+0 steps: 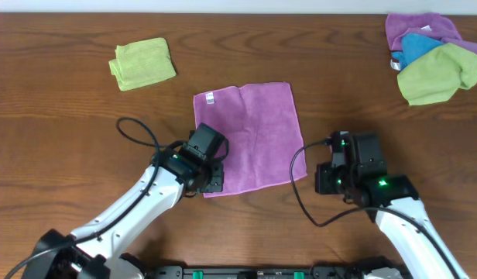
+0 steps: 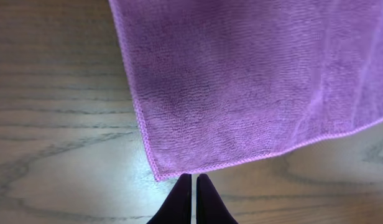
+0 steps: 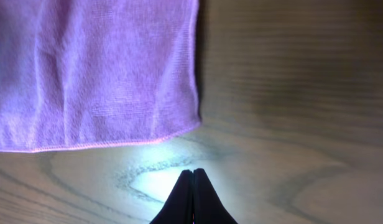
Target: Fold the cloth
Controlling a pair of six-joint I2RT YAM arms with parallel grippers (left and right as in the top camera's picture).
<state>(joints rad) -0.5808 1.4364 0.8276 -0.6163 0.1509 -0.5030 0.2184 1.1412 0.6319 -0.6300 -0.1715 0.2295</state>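
The magenta-purple cloth (image 1: 250, 132) lies flat and spread out on the wooden table, its small white tag (image 1: 209, 98) at the far left corner. My left gripper (image 2: 193, 177) is shut and empty, its tips just off the cloth's (image 2: 253, 81) near left corner. My right gripper (image 3: 193, 171) is shut and empty over bare wood, a little short of the cloth's (image 3: 98, 74) near right corner. In the overhead view the left gripper (image 1: 210, 183) covers the near left corner and the right gripper (image 1: 325, 180) sits to the cloth's right.
A folded lime-green cloth (image 1: 142, 63) lies at the far left. A heap at the far right holds a purple cloth (image 1: 416, 27), a blue cloth (image 1: 418, 46) and a lime-green cloth (image 1: 440, 74). Black cables (image 1: 138, 132) trail from both arms.
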